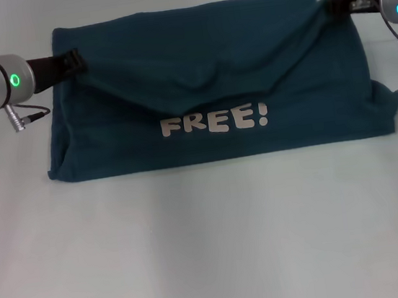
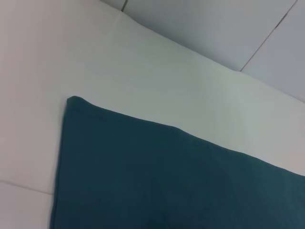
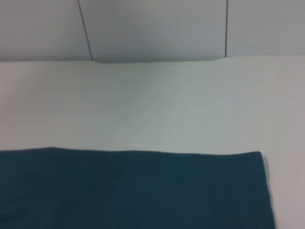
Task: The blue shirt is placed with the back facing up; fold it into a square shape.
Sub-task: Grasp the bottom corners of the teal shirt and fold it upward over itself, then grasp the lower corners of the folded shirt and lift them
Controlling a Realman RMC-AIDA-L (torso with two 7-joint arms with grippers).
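I see the blue shirt (image 1: 212, 82) lying on the white bench (image 1: 210, 242), folded into a wide band with the white "FREE!" lettering (image 1: 214, 121) facing up. Left hand (image 1: 72, 63) is clenched on the shirt's far left fold. Right hand (image 1: 337, 5) grips the far right fold, cloth sagging between them. Both wrist views show only plain shirt cloth (image 2: 167, 181) (image 3: 133, 191) and bench.

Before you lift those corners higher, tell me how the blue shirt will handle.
Probably floppy: the blue shirt sags between the left gripper and right gripper. Likely light. It may drag and wrinkle rather than slide flat if pushed.
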